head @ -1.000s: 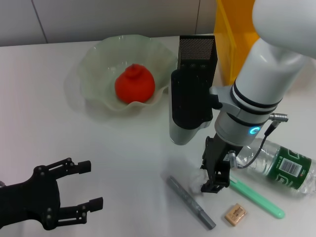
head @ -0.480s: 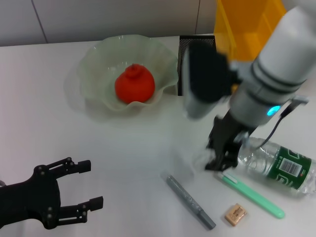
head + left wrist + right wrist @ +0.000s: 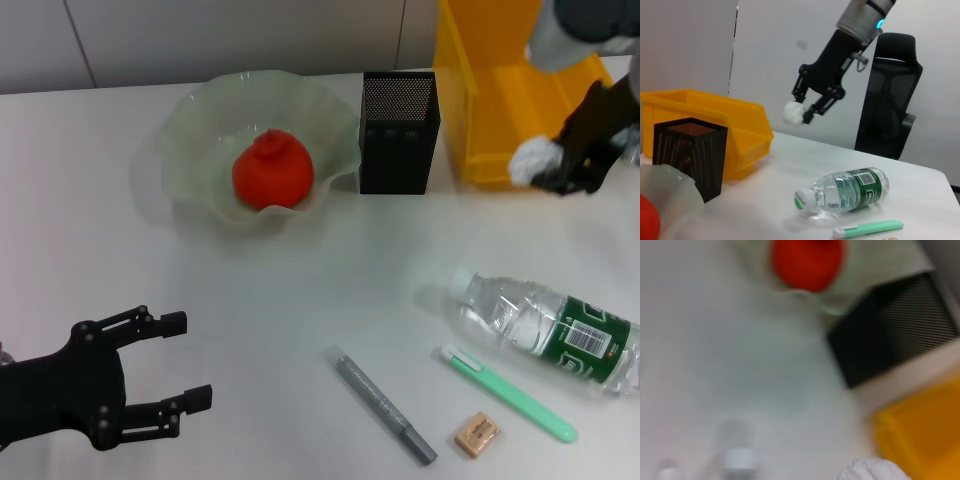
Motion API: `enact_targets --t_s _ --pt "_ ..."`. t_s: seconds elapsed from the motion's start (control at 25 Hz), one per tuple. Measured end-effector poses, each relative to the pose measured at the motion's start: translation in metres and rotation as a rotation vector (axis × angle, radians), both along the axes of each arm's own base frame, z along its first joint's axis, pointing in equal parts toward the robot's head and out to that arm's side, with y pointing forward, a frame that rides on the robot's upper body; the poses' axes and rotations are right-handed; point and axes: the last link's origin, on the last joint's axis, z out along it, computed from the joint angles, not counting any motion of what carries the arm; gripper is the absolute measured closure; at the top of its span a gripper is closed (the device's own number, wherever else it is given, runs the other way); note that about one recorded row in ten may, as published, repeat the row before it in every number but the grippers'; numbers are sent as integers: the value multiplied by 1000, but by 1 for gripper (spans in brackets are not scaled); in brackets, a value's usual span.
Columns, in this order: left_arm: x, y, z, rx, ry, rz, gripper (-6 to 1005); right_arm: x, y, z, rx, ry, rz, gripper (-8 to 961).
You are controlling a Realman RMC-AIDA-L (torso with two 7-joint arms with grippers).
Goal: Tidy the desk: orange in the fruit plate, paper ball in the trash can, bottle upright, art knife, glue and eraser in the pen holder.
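Head view: right gripper (image 3: pixel 548 168) clutches paper ball (image 3: pixel 527 158) beside trash can (image 3: pixel 490 90); bottle (image 3: pixel 545 330) label unreadable.

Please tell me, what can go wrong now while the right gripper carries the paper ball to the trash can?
The right gripper holds the paper ball near the trash can front edge, apparently not over the opening; released now, it may land on the table. The bottle lies on its side and could roll if bumped.
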Motion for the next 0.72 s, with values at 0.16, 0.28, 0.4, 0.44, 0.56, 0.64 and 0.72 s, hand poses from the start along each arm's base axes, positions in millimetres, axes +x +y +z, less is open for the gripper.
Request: enact_targets --t_s 0.16,0.28,0.4,0.44,0.56,0.64,0.72 --pt "3 3 -1 -3 -4 -5 144 18 15 14 123 33 -9 614" --pt "4 4 -2 -5 -7 -7 144 34 28 17 198 68 -10 615" --pt "6 5 -2 -5 -10 -10 144 55 46 13 270 103 30 616" --pt "7 6 -3 -3 -14 -12 144 55 46 13 270 103 30 616" --pt "8 6 -3 -3 -16 -12 144 66 58 4 310 139 82 617" --pt "8 6 -4 -3 -17 -8 144 71 64 -1 329 164 106 618" --pt "8 7 -5 -4 -20 -2 145 76 70 -5 353 182 116 593"
